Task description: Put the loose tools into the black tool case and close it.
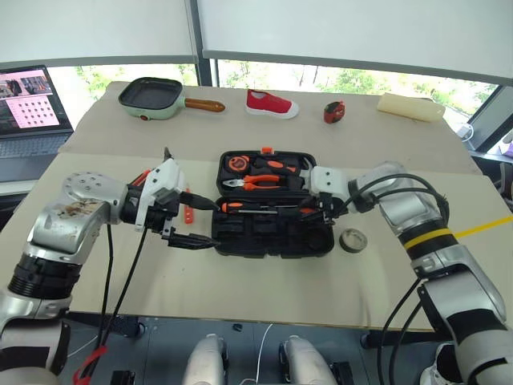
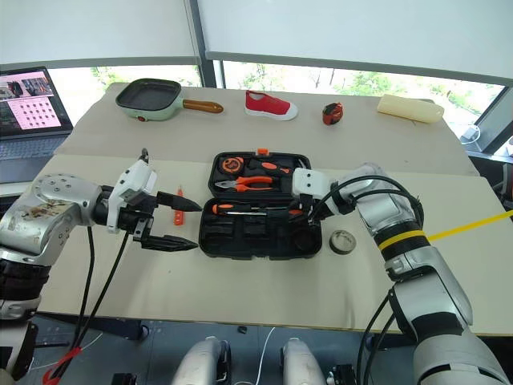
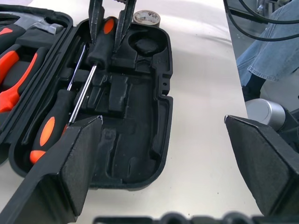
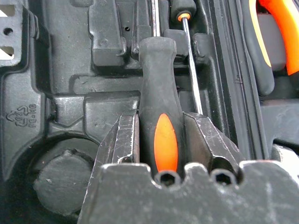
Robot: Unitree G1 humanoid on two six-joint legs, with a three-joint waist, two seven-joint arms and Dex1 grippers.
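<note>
Right claw [image 4: 159,140] clamps screwdriver [image 4: 158,84] handle, shaft over open case [image 1: 272,241] recess; left claw [image 1: 196,220] wide apart beside case.

A moulded recycling triangle sits on the black tool case [image 4: 23,116] floor; its characters read perhaps "PE-HD", too faint to be sure.

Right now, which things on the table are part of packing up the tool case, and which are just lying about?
Part of the job:
- black tool case, lying open
- screwdriver held in the right gripper over the case
- tape roll right of the case
- small orange tool left of the case

Lying about:
- green pan
- red shoe
- tape measure
- laptop
</note>
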